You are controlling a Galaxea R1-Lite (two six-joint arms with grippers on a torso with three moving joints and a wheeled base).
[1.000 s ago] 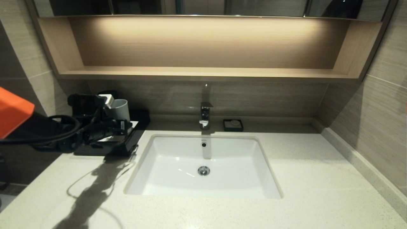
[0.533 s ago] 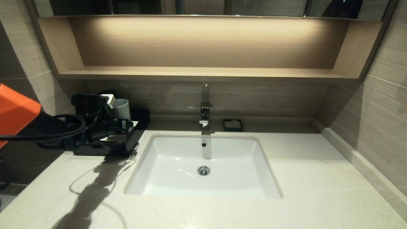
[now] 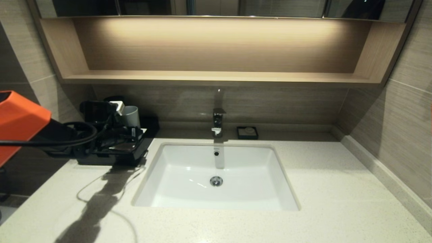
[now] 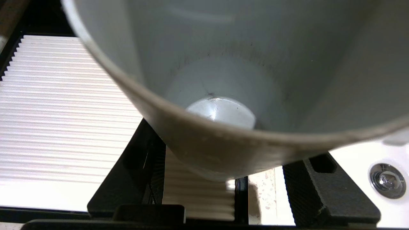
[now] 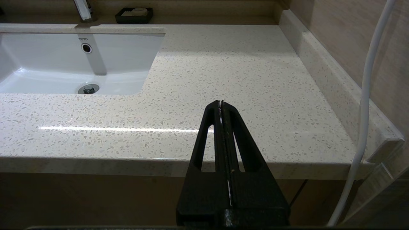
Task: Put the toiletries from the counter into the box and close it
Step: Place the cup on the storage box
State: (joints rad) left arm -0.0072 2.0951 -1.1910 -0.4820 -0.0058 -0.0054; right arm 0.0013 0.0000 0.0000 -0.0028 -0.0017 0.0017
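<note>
The black box (image 3: pixel 136 152) with its white ribbed top panel (image 4: pixel 60 121) sits at the counter's (image 3: pixel 337 189) back left corner. Above it hangs my left gripper (image 3: pixel 132 132), shut on the grey tumbler cup (image 3: pixel 130 116). In the left wrist view the cup (image 4: pixel 243 64) fills most of the picture, open mouth toward the camera, with the black fingers (image 4: pixel 322 188) on either side of it. No toiletries but a small bar of soap show in any view. My right gripper (image 5: pixel 221 103) is shut and empty, just off the counter's front edge at the right.
A white sunken basin (image 3: pixel 175 189) lies in the middle of the counter, with a chrome faucet (image 3: pixel 218 120) behind it. A small black soap dish (image 3: pixel 247 132) stands right of the faucet. A wooden shelf (image 3: pixel 216 77) runs above, and walls close both sides.
My left arm has shifted slightly to the right over the box, carrying the grey cup with it. The right arm has not moved.
</note>
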